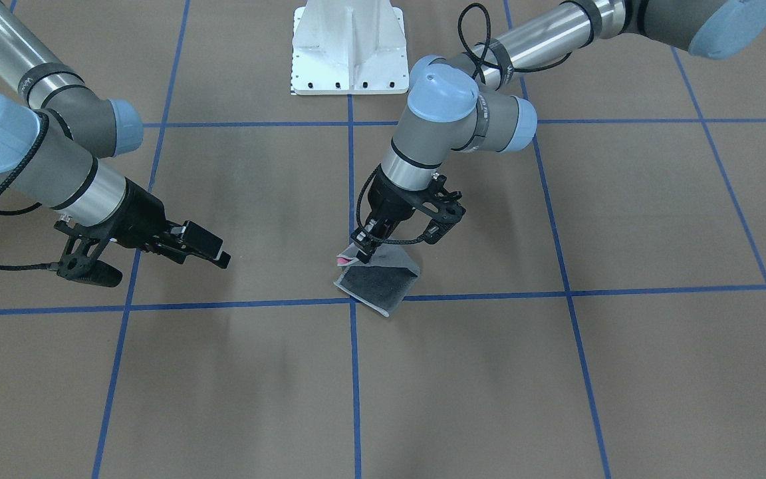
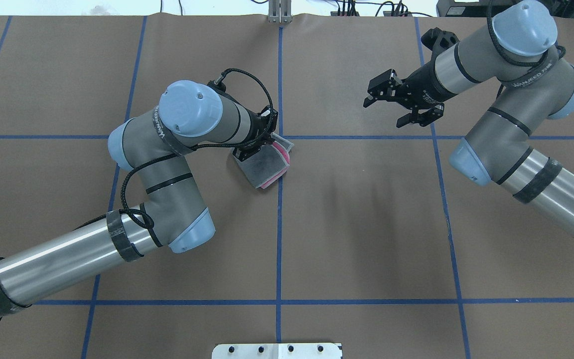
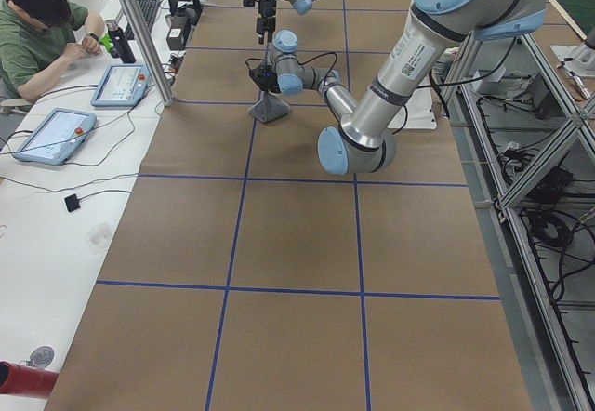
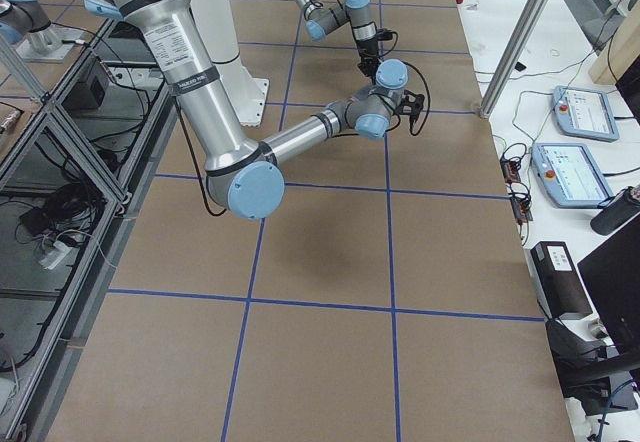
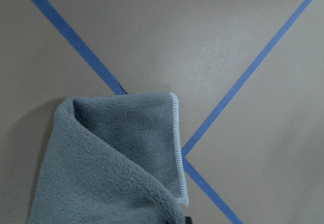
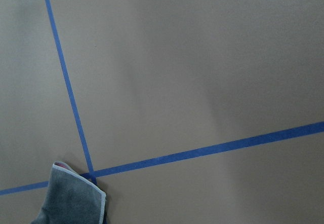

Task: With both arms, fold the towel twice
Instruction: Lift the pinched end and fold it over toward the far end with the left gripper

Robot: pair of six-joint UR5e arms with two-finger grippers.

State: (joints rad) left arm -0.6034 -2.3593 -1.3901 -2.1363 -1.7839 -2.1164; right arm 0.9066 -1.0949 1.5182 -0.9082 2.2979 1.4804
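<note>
The towel (image 2: 265,167) is pinched at its upper edge in your left tool (image 2: 258,144), folded grey face up, the rest lying on the desk (image 2: 357,209) just beneath. Your right tool (image 2: 379,90) hovers with fingers spread, well apart.

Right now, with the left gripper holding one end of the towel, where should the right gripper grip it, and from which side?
Probably the towel by its free edge beside the tape line, from the robot's right. That edge lies below the left gripper, while the left gripper holds the upper end.
</note>
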